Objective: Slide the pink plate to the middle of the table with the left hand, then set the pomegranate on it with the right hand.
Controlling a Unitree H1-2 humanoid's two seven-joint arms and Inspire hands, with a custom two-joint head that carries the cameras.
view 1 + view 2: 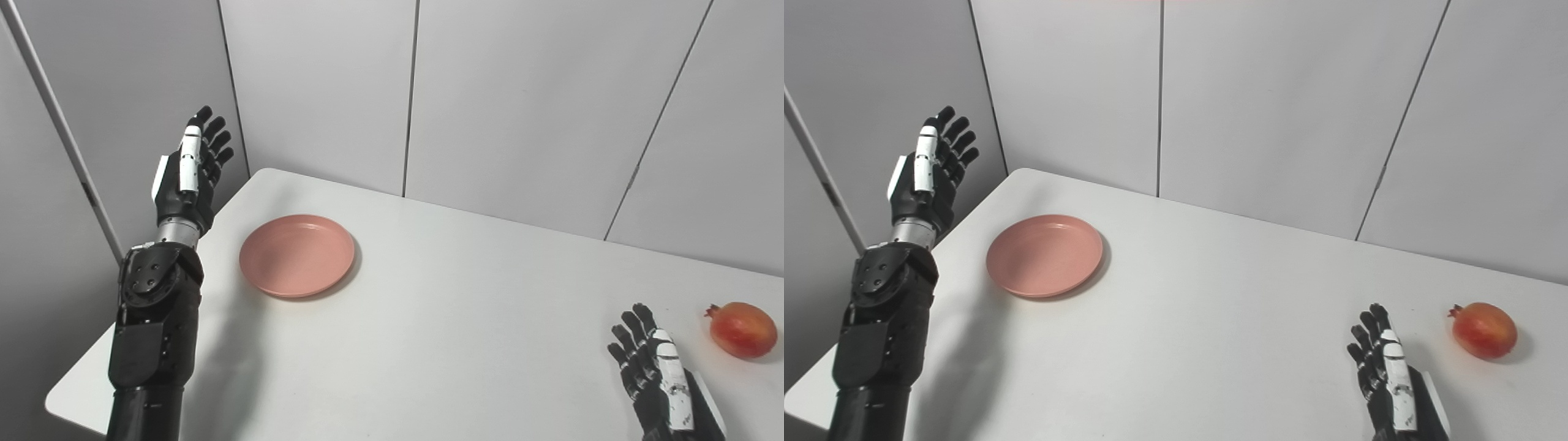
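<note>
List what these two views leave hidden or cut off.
- Right hand: wrist and arm cut off by the bottom edge in both views; seen edge-on from the thumb side, palm hidden.
- Left hand: seen edge-on, palm hidden by the hand itself.
- Table: near and right edges run out of frame.
- Pomegranate: far side hidden by its own bulk.
- Plate: underside hidden.

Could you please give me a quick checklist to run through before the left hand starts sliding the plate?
1. Left hand open, holding nothing: ok.
2. Left hand touching the plate: not ok, it is raised beside the table's left edge.
3. Plate lies flat and empty, with nothing on the table toward the middle: ok.
4. Right hand open, clear of the plate: ok.
5. Pomegranate lies on the table beside the right hand, untouched: ok.
</note>
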